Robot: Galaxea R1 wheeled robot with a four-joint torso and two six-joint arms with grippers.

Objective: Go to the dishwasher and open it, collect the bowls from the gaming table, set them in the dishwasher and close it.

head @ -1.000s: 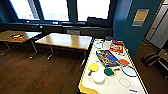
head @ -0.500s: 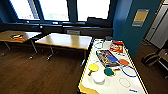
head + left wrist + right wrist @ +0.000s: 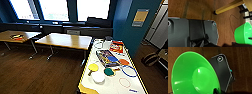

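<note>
The gaming table, white-topped with a yellow edge, stands at the lower right of the head view. On it sit a yellow bowl, a white bowl, a teal bowl and an orange bowl. A large bright green bowl hangs tilted above the wood floor, with my right gripper shut on its rim. The same green bowl shows at the edge of the left wrist view. The dishwasher is out of view.
Two wood-topped tables stand under the windows to the left. A game box, a red booklet and a thin blue ring lie on the gaming table. A teal wall and a bag are on the right.
</note>
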